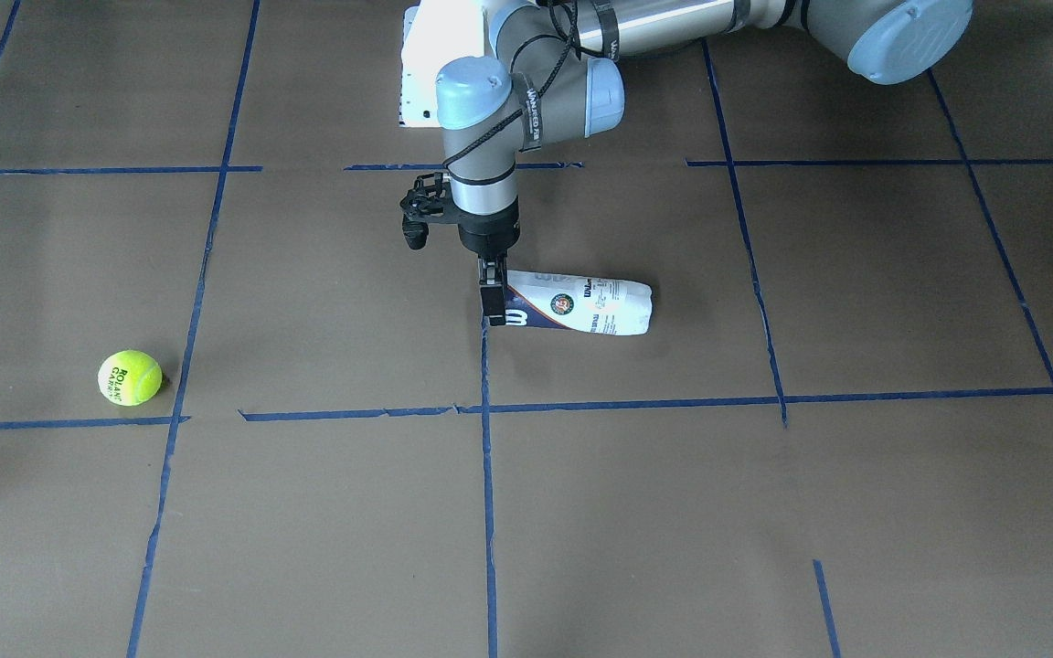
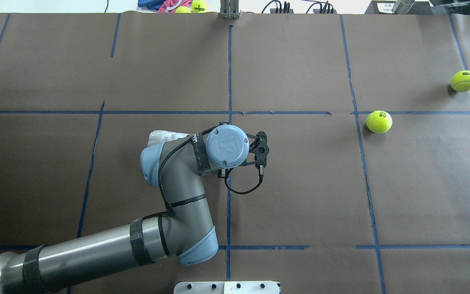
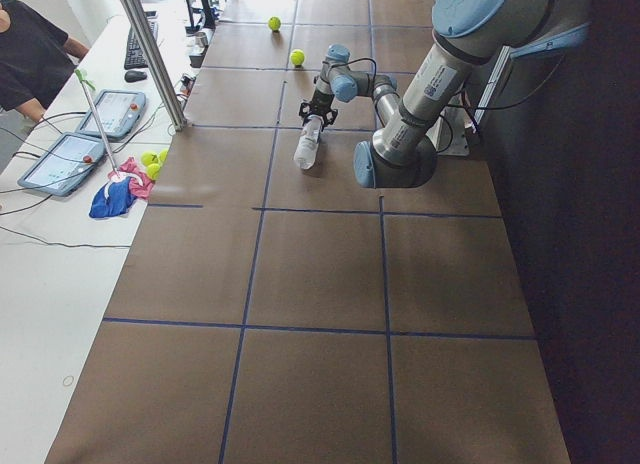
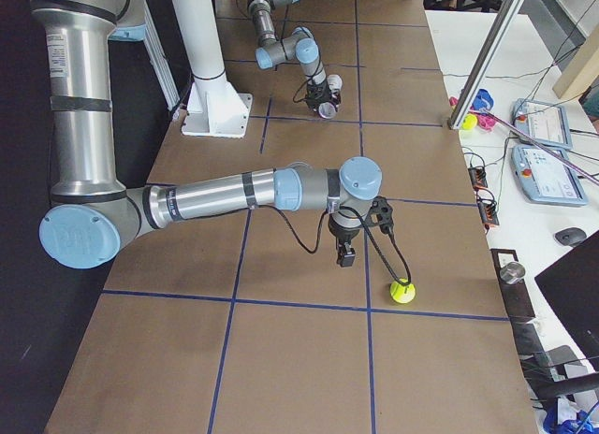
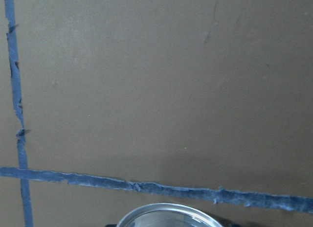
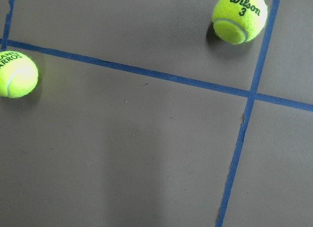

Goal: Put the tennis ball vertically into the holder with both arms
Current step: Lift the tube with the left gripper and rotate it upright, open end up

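Note:
The holder (image 1: 586, 307) lies on its side on the brown table, its open mouth toward my left gripper (image 1: 493, 306). The left gripper points down at a slant and is shut on the holder's rim, whose metal edge shows at the bottom of the left wrist view (image 5: 168, 213). The wrist hides most of the holder from overhead (image 2: 162, 137). The Roland Garros tennis ball (image 1: 129, 376) rests far off on the robot's right side (image 2: 379, 121) (image 6: 17, 73). My right gripper (image 4: 346, 256) shows only in the exterior right view, hanging over the table beside a ball (image 4: 402, 291). I cannot tell whether it is open or shut.
A second ball, printed Wilson 3 (image 2: 464, 81) (image 6: 239, 16), lies beyond the first, near the table's right edge. Blue tape lines grid the table. The white pedestal (image 1: 440, 64) stands behind the holder. More balls and a cloth (image 3: 120, 189) lie on the side desk.

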Available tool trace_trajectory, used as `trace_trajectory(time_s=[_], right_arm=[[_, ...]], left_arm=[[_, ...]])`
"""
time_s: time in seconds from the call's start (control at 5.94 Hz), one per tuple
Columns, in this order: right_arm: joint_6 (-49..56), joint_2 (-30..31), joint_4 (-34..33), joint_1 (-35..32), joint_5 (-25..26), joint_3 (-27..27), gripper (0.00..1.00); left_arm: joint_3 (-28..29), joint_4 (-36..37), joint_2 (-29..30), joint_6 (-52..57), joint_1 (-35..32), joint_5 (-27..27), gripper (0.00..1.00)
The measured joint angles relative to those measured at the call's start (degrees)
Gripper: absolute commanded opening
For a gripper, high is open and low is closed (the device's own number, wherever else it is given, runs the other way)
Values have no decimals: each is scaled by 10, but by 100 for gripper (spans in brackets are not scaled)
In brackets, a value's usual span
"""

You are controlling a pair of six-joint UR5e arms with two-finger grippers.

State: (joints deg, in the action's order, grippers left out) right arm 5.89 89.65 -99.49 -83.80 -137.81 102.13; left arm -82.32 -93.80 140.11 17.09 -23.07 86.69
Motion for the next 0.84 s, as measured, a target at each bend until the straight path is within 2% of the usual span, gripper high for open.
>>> trace_trajectory(time_s=[0.17,0.34,0.84], right_arm=[[0,0,0,0,0,0,100],[0,0,0,0,0,0,100],[0,0,0,0,0,-3,100]], left_arm=[[-20,-22,0,-16,-9,-1,68],[-34,-88,0,-66,-19,-2,69],[-41,-362,-13,-293,-36,-14,69]])
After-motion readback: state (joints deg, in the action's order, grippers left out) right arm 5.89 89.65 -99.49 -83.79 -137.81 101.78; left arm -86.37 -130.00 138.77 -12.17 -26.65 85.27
